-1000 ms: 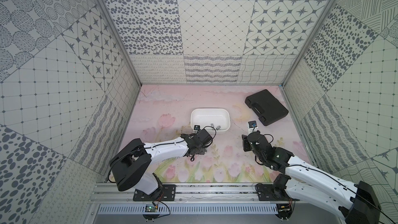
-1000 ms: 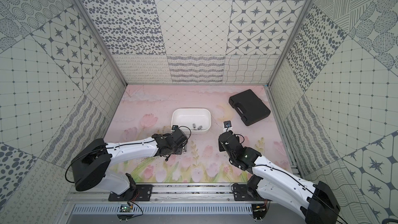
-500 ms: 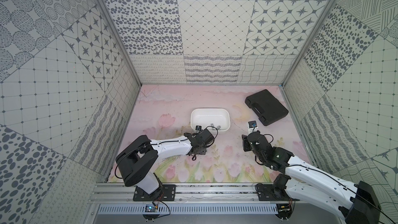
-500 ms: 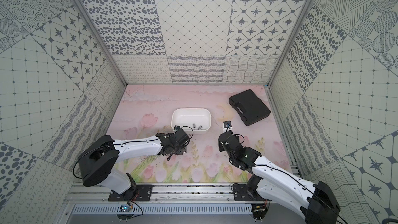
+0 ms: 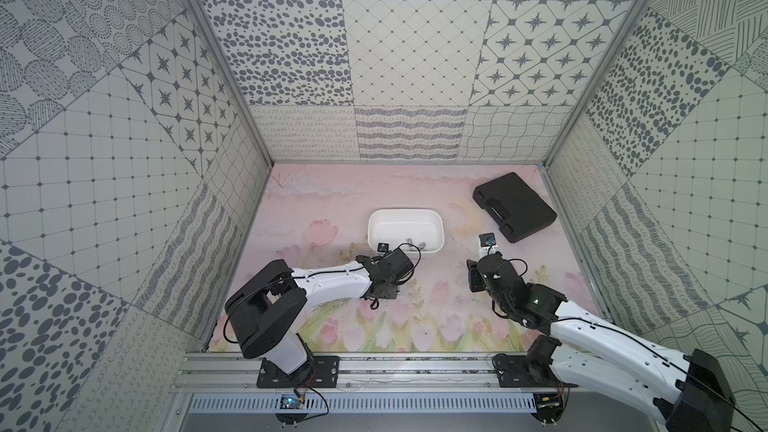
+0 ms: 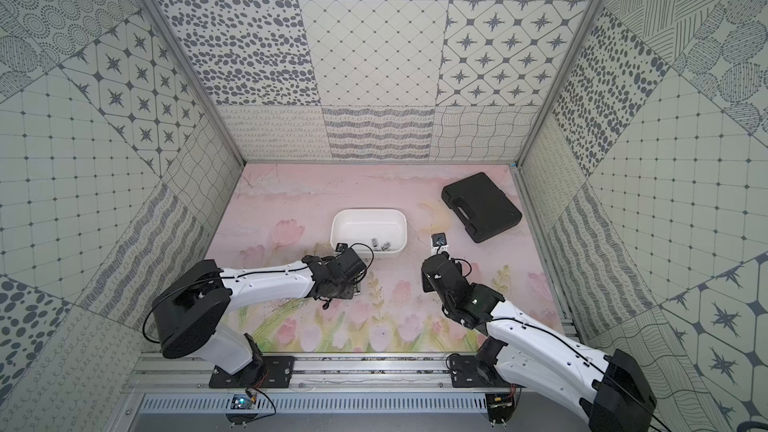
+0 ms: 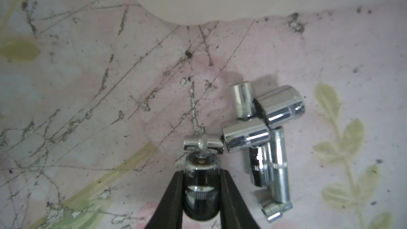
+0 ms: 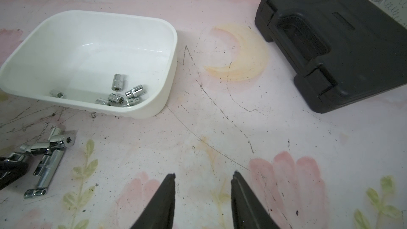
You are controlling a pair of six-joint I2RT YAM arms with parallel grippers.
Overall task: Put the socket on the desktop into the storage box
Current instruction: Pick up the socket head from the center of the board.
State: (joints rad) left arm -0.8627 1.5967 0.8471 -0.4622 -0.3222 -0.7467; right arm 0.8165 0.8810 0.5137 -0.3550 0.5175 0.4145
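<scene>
The table carries a black case, set well apart and seemingly unneeded. The storage box already holds several sockets. The right gripper hangs spread and empty, clear of the work. The left gripper pinches one socket on the table, beside the loose pile, probably for lifting.

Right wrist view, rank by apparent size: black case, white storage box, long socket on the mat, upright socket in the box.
1-2. black case and white storage box: look alike, case cropped by the frame; unranked.
3. long socket on the mat
4. upright socket in the box: smallest, but farther away.
</scene>
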